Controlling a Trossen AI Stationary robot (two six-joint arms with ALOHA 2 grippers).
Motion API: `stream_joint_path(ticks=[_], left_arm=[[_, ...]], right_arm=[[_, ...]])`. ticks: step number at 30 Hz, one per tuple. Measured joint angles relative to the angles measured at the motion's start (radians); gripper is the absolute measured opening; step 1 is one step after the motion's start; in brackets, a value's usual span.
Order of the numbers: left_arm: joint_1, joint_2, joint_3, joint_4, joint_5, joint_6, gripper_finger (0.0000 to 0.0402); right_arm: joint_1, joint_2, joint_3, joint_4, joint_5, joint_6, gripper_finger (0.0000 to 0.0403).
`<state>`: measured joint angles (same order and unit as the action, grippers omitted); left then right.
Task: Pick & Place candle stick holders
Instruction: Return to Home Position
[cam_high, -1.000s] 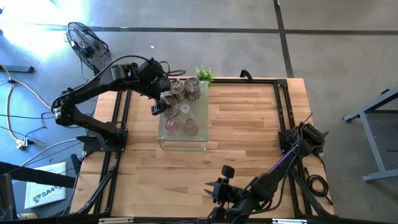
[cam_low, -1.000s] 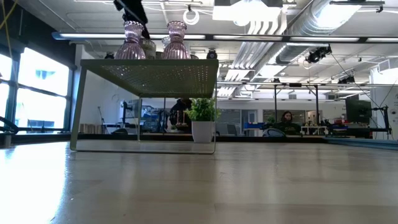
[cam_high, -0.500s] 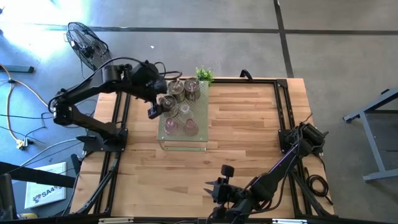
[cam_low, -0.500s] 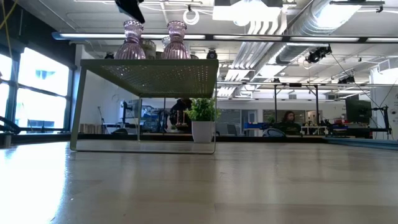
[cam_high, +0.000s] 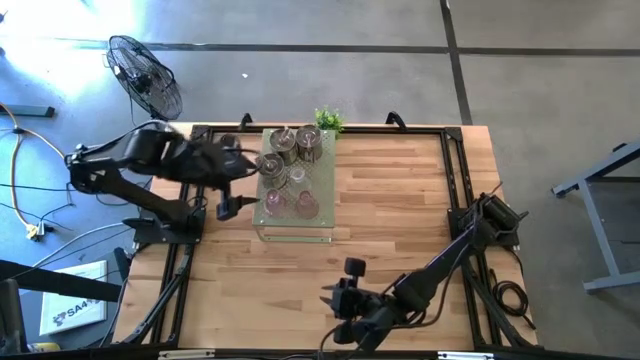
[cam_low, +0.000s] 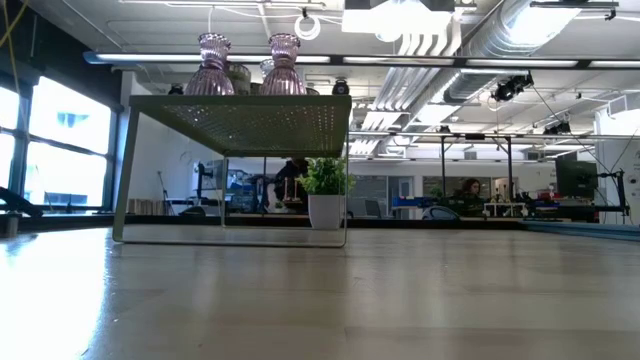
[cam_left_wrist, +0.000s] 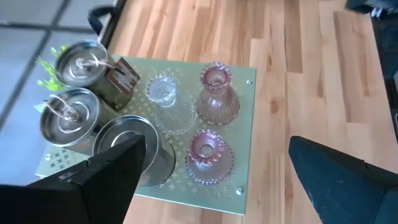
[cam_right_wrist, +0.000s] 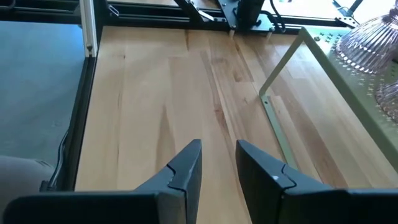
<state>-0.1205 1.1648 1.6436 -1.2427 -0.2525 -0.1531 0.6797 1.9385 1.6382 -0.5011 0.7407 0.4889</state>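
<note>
1. High view: the left gripper (cam_high: 228, 207) hangs just beside the left edge of the shelf (cam_high: 295, 228), over the left part of the table (cam_high: 400, 200). In the left wrist view its fingers (cam_left_wrist: 106, 180) are spread wide with nothing between them, and it looks down on the shelf top from above.
2. The right gripper (cam_high: 333, 303) sits over the table's near edge, well apart from the shelf. The right wrist view shows its fingers (cam_right_wrist: 186, 165) a narrow gap apart, with bare wood between them and nothing held.
3. All six candle stick holders (cam_high: 283, 142) stand upright on the pale green perforated shelf top.
4. Three metal holders (cam_left_wrist: 65, 112) cluster at the shelf's far end, the clear glass holder (cam_left_wrist: 163, 93) stands about the middle, and two pink glass holders (cam_left_wrist: 217, 93) stand at the near end.
5. A small brown tag hangs on the side of one of the metal holders.
6. In the low view the shelf stands raised on legs, the pink glass holders show on top, and neither gripper shows.
7. A small green plant (cam_low: 325, 190) in a white pot stands at the table's far edge, just past the shelf.
8. A fan (cam_high: 145, 75) stands on the floor beyond the table's far left corner.
</note>
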Motion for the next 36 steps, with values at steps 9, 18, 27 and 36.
stream_joint_path(ticks=[9, 18, 27, 36], left_arm=[[-0.226, -0.051, -0.001, -0.068, -0.224, -0.097, 0.0277], [-0.416, -0.051, -0.002, -0.137, -0.283, -0.137, 0.0070], [-0.571, -0.177, -0.099, -0.105, -0.365, -0.147, 0.0018], [-0.580, -0.553, -0.584, 0.237, -0.320, -0.142, 0.0004]], right_arm=[[0.001, 0.000, 0.000, 0.005, 0.019, 0.002, 0.0094], [0.001, 0.000, 0.000, 0.026, 0.020, 0.003, 0.0094], [0.002, 0.000, 0.000, 0.085, 0.018, -0.096, 0.0094], [0.002, -0.026, 0.000, 0.116, -0.018, -0.192, 0.0067]])
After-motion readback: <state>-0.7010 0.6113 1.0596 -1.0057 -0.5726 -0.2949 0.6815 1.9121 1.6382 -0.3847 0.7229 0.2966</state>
